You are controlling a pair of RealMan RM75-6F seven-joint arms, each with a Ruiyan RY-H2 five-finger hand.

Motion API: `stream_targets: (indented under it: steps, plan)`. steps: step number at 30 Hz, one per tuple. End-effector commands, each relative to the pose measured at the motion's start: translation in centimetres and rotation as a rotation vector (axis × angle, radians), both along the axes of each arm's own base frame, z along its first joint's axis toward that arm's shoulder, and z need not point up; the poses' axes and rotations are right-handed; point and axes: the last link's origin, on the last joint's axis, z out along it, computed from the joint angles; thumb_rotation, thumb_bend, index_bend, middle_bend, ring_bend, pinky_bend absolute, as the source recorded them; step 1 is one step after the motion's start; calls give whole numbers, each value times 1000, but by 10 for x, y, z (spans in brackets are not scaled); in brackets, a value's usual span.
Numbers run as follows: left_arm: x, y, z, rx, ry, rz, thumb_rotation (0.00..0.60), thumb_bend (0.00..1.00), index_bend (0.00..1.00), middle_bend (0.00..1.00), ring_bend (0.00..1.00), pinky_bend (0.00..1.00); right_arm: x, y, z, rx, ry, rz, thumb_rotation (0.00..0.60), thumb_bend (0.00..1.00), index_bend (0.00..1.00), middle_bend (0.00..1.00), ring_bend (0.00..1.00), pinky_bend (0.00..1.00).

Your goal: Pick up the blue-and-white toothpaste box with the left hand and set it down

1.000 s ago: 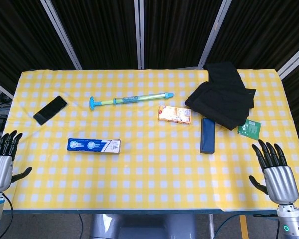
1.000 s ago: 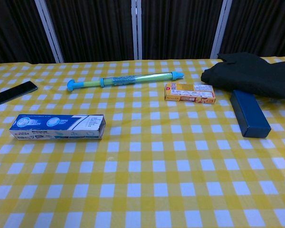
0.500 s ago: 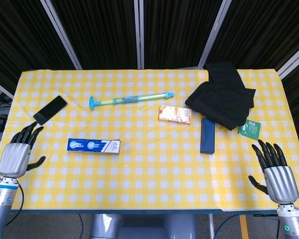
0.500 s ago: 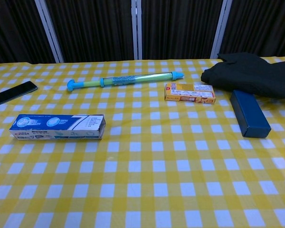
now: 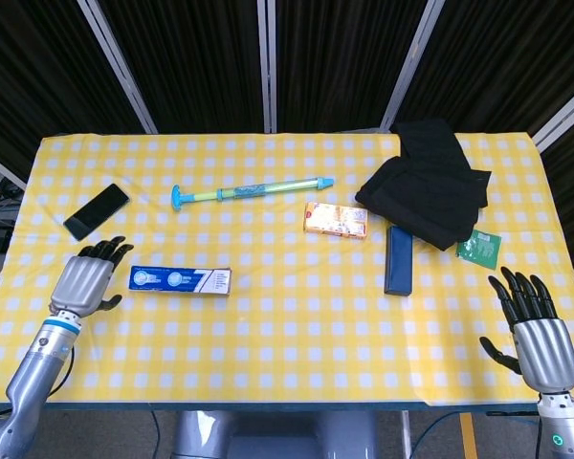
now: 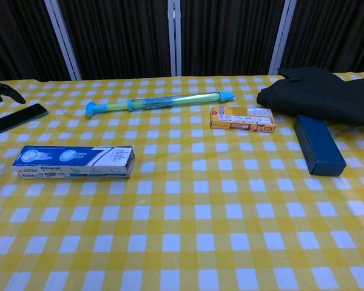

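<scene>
Toothpaste box [image 5: 180, 279] lies flat on the yellow checked tablecloth [image 5: 297, 335], left-centre of the head view and left of middle in the chest view, untouched. We read our left hand [image 5: 84, 279] as empty, fingers spread, sitting just beside the box's left end with a small gap. In the chest view only dark fingertips show at the upper left edge. Right hand [image 5: 534, 330] is at lower right of the head view, fingers fanned, holding nothing, well apart from everything. Progress as we judge it: approach only. Grasp, lift and set-down are all left. Black phone [image 5: 96, 211] sits up-left of the hand, so we see little clutter near the grasp.
</scene>
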Motion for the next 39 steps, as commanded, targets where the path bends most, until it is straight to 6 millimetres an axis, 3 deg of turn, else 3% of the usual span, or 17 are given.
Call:
stream_targets:
  steps: [1,31,34,39]
  plan:
    - [12,7,-20,-55,5,4,600,242,132,50,129,220,0,0,0,1,-4,1,600,90,49,0,0,0]
    - [30,32,-92,-154,84,40,600,261,201,90,143,245,-1,0,9,-8,-48,14,600,90,57,0,0,0]
    - [30,32,-95,-140,86,34,600,291,262,143,188,285,0,0,10,-14,-52,20,600,89,60,0,0,0]
    - [31,30,-97,-85,80,18,600,490,436,272,294,364,0,1,9,-12,-56,20,600,90,65,0,0,0]
